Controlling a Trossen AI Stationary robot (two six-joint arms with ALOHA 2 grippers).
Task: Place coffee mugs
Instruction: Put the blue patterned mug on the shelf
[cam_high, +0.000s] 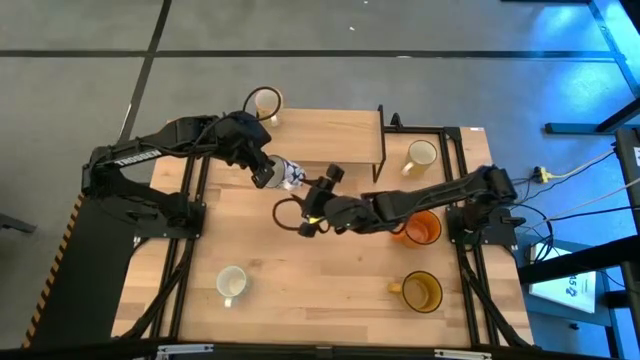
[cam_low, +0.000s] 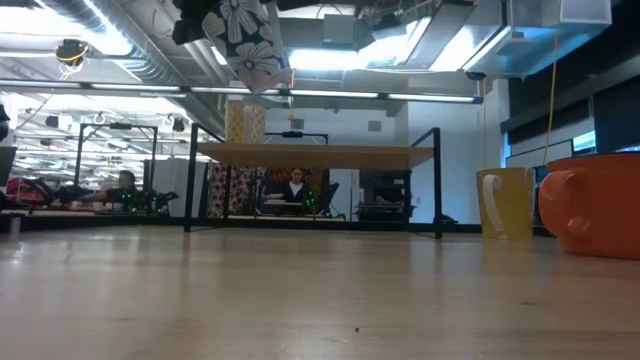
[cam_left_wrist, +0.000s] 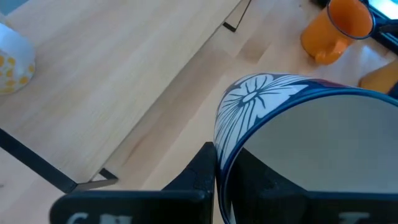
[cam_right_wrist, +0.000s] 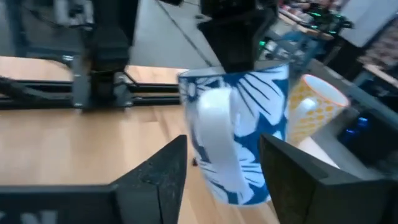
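The white mug with the dark blue flower print (cam_high: 291, 176) hangs high over the table's middle, held by my left gripper (cam_high: 268, 176); the low view shows the mug (cam_low: 252, 40) well clear of the wood. My right gripper (cam_right_wrist: 222, 142) is open. Its fingers stand on either side of the mug's handle side (cam_right_wrist: 214, 137), and I see no touch. A yellow-dotted mug (cam_high: 265, 102) stands on the raised shelf (cam_high: 330, 135). A white mug (cam_high: 420, 155), an orange mug (cam_high: 422, 228), an amber mug (cam_high: 420, 292) and a yellow mug (cam_high: 232, 284) stand on the table. My left gripper (cam_left_wrist: 227, 180) has the printed mug by its rim (cam_left_wrist: 219, 149), one finger (cam_left_wrist: 199, 180) outside the wall and the other inside the hollow. The fingers come from above on the table's left side. The mug hangs tilted below them, lifted clear.
The shelf on its black frame (cam_low: 310, 152) spans the table's far side. The orange mug (cam_low: 590, 205) and a yellowish mug (cam_low: 505, 203) stand on the table's right part. Bare wood lies on the near middle. People sit in the room behind.
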